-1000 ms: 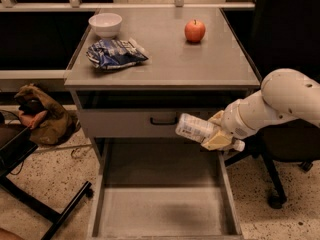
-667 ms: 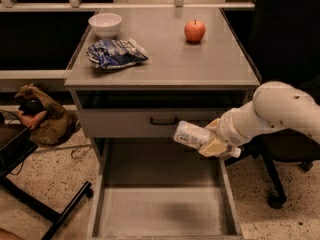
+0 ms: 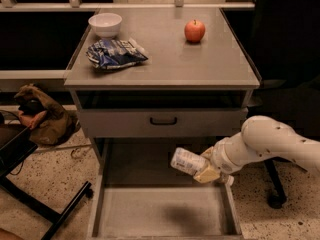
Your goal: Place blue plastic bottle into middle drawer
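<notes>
The blue plastic bottle (image 3: 187,160) is a small clear bottle with a pale label. It lies almost level in my gripper (image 3: 204,168), which is shut on its right end. I hold it in the air above the back right part of the open middle drawer (image 3: 162,215), a wide shallow grey tray with a flat floor pulled out at the bottom of the cabinet. My white arm (image 3: 270,144) reaches in from the right.
On the cabinet top (image 3: 200,59) sit a white bowl (image 3: 105,24), a blue-and-white snack bag (image 3: 114,53) and a red apple (image 3: 194,30). The upper drawer front with a black handle (image 3: 163,120) is closed. A brown bag (image 3: 42,119) lies on the floor at left, by a black chair base.
My gripper has carried the bottle down and a little to the left, from in front of the upper drawer front to lower over the open drawer.
</notes>
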`<state>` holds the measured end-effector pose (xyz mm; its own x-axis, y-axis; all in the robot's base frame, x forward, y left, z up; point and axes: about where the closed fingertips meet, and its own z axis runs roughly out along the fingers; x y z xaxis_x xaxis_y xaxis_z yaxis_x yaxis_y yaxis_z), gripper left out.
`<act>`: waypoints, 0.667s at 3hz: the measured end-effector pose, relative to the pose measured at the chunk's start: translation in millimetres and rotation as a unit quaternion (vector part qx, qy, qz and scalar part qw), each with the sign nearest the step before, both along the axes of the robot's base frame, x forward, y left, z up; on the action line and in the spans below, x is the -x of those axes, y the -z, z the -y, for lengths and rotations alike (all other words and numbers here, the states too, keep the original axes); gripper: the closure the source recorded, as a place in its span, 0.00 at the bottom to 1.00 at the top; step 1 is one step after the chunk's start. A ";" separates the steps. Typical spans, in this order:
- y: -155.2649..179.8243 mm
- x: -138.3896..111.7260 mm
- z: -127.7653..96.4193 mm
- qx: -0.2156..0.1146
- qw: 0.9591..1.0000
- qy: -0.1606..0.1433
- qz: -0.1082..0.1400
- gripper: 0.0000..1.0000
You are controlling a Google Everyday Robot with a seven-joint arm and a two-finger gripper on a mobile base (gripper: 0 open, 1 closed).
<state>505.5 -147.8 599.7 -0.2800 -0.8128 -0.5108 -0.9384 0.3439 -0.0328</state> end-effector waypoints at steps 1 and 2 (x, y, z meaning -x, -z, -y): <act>29.4 21.0 -6.5 -0.031 0.999 0.001 -0.039 1.00; 29.5 21.0 -6.5 -0.031 0.999 0.001 -0.039 1.00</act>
